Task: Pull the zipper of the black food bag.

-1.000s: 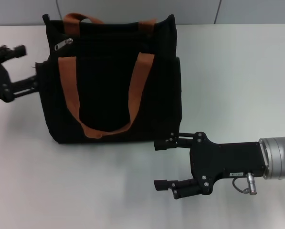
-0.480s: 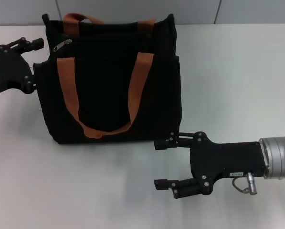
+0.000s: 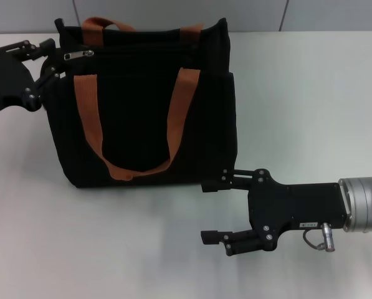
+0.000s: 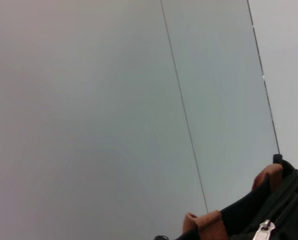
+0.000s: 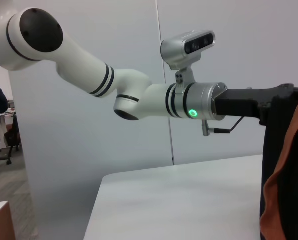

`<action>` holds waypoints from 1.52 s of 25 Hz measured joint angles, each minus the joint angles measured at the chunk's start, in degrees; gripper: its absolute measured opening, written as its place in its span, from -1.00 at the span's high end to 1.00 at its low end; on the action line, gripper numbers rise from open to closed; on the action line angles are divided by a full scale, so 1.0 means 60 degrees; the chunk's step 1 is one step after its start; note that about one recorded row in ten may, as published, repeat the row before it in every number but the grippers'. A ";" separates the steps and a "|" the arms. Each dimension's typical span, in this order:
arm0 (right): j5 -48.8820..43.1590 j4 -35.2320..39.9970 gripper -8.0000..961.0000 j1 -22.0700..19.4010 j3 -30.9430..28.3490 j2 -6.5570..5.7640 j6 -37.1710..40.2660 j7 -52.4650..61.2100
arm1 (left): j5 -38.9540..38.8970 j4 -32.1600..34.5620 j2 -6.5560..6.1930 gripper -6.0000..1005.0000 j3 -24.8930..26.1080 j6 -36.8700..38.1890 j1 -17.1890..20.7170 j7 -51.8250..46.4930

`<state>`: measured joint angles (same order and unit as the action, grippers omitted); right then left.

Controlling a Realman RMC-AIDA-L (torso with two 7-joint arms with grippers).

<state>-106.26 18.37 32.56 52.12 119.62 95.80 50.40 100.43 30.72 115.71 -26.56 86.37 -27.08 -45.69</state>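
Observation:
The black food bag stands on the white table with two rust-orange handles. Its zipper, a small silver pull tab, lies at the top left end of the black track. My left gripper is closing at the bag's upper left corner, its fingers just left of the pull tab. The left wrist view shows the pull tab and the bag's top edge. My right gripper is open and empty above the table in front of the bag's lower right corner.
The white table extends to the right of the bag and in front of it. A grey wall stands behind. The right wrist view shows my left arm reaching to the bag's side.
My left gripper has moved up and in toward the bag's top left corner. The pull tab now lies flatter along the track. The right gripper has barely moved.

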 joint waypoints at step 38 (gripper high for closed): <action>0.1349 0.2113 -0.57 0.3721 0.0176 -0.0077 -0.1975 1.1142 | -0.1396 -0.0861 0.0467 0.92 0.0060 0.0755 0.0375 0.1681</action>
<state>-98.17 31.04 54.88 53.18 119.15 83.95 117.25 92.06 25.55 118.51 -26.20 90.90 -24.83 -35.61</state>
